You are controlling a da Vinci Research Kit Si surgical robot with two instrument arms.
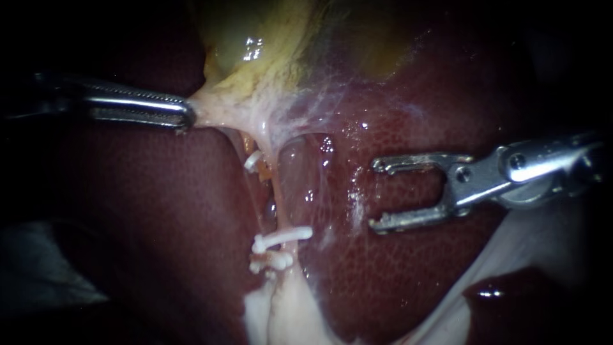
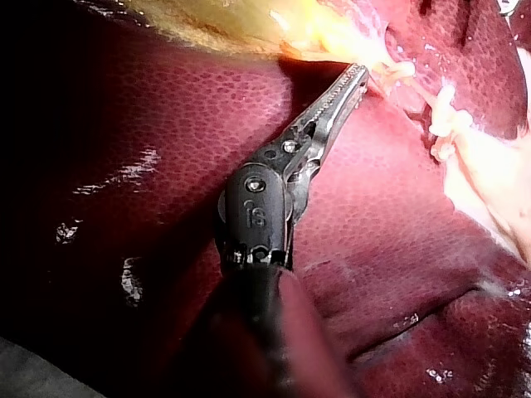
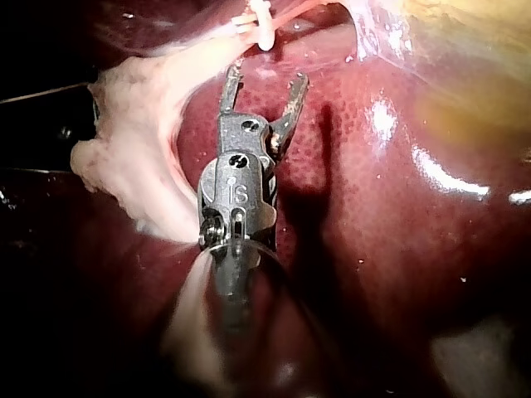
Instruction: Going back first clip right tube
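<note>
We are gripping the pale fold of tissue [image 1: 211,112] at the neck of the yellow-green gallbladder [image 1: 255,38] with our left instrument [image 1: 186,115]. Its jaws are closed on the fold from both sides. Our right instrument [image 1: 375,195] is hovering over the glossy dark red liver [image 1: 396,281], with its jaws gaping wide, holding nothing and pointing left. Bare liver and a whitish film of tissue [image 1: 319,102] are lying between those jaws and the thin pale tube [image 1: 276,191]. The tube is running from the gallbladder neck, far, to a pale tissue stump [image 1: 281,313], near. A long white plastic clip [image 1: 282,237] is sitting across the tube's near end, its long axis crosswise, right end tilting slightly far. A second white clip [image 1: 271,260] is lying just nearer, and a small white clip [image 1: 253,160] is sitting farther up, left of the tube.
</note>
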